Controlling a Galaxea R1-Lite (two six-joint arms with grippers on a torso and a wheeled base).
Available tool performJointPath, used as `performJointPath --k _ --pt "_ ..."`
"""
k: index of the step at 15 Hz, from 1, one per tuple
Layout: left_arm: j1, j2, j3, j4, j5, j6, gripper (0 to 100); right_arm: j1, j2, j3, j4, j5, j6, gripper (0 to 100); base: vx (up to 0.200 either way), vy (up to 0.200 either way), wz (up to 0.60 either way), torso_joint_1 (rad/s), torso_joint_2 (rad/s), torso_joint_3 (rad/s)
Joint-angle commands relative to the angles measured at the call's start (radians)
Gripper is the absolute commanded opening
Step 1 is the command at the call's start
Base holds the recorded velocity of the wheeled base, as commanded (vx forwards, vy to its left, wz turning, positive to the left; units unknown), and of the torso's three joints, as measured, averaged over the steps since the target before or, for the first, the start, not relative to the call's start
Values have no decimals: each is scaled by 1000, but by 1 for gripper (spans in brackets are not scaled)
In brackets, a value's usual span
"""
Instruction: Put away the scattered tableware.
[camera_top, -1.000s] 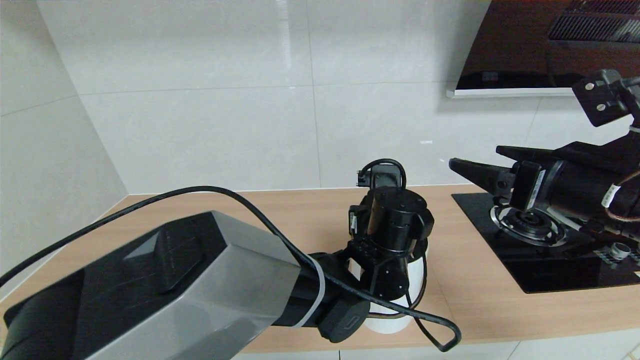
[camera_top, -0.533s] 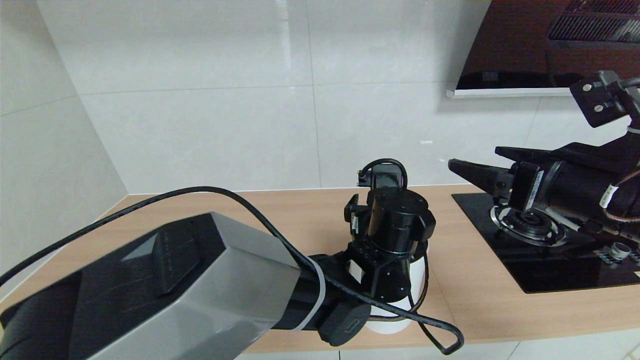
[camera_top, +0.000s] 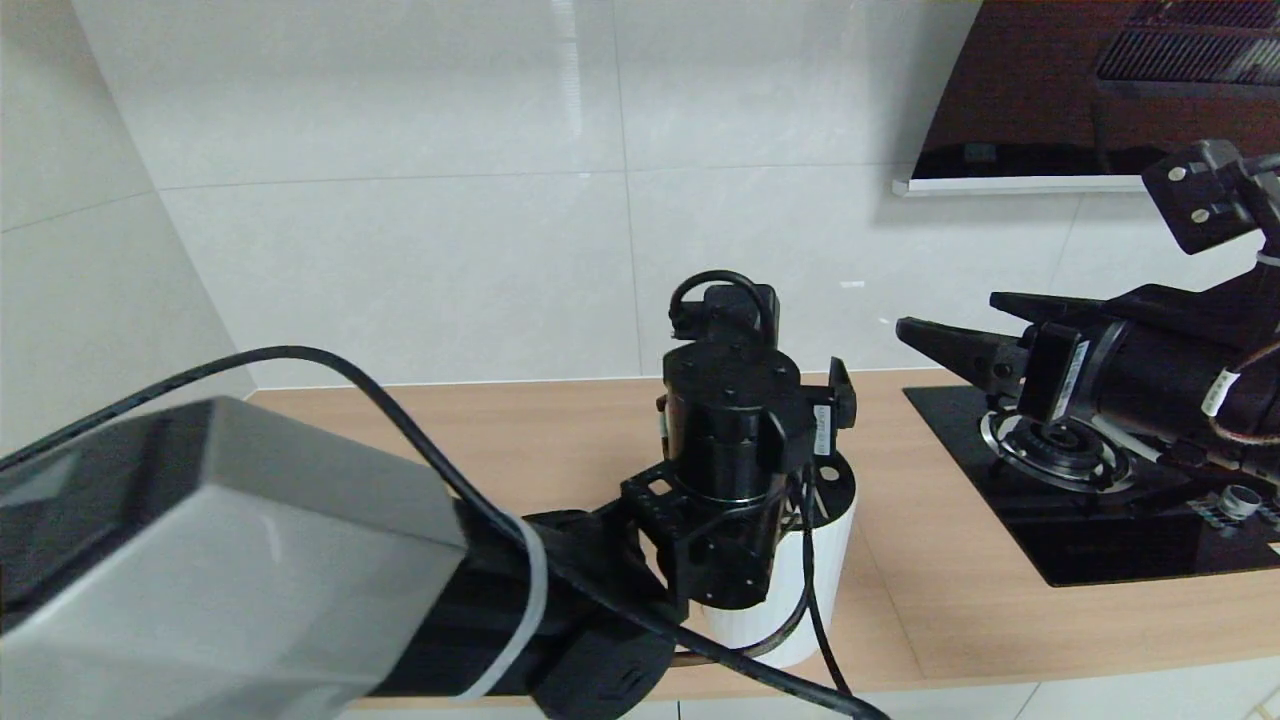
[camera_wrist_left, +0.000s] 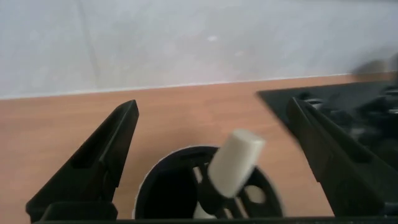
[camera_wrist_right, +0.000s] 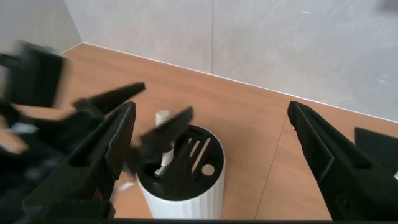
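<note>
A white ribbed utensil holder (camera_top: 815, 570) stands near the front edge of the wooden counter (camera_top: 500, 430). Inside its dark interior (camera_wrist_left: 165, 193) leans a utensil with a cream handle (camera_wrist_left: 236, 163), next to several darker sticks (camera_wrist_right: 198, 149). My left gripper (camera_wrist_left: 211, 107) hovers open just above the holder's mouth, its fingers wide on either side of the cream handle and touching nothing. In the head view the left wrist (camera_top: 730, 430) covers the holder's top. My right gripper (camera_top: 950, 335) hangs open and empty above the stove's near corner, to the right of the holder.
A black glass stove (camera_top: 1080, 530) with a burner ring (camera_top: 1060, 445) occupies the counter's right side, under a dark range hood (camera_top: 1080, 90). Tiled walls close off the back and left. Bare counter lies left of the holder.
My left wrist has risen off the holder, turned and shifted a little left, uncovering more of the holder's white wall. The right arm has stayed put.
</note>
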Motion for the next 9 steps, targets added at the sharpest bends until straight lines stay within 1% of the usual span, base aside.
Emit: performJointPath --k 1,3,4,5,6,7,9 --pt "43 -244 151 -9 -109 -2 100 0 -17 1 -4 -4 0 100 0 0 0 0 0 0" --pt "90 -376 250 -6 -169 1 100 -1 -55 16 -1 -12 0 100 0 0 0 0 0 0" --pt "125 -439 277 -2 -195 10 100 -20 -89 58 -2 -12 0 100 0 0 0 0 0 0" --pt "155 -499 286 15 -198 12 100 -66 -126 93 -7 -10 -3 100 0 0 0 0 0 0" --pt "179 -555 291 55 -197 12 100 -100 -172 116 -2 -4 -3 100 0 0 0 0 0 0" --pt "214 -632 308 120 -195 18 100 -136 -222 150 1 -1 -3 100 0 0 0 0 0 0" --pt "260 -786 378 232 -195 33 100 -204 -313 239 1 -1 -3 100 0 0 0 0 0 0"
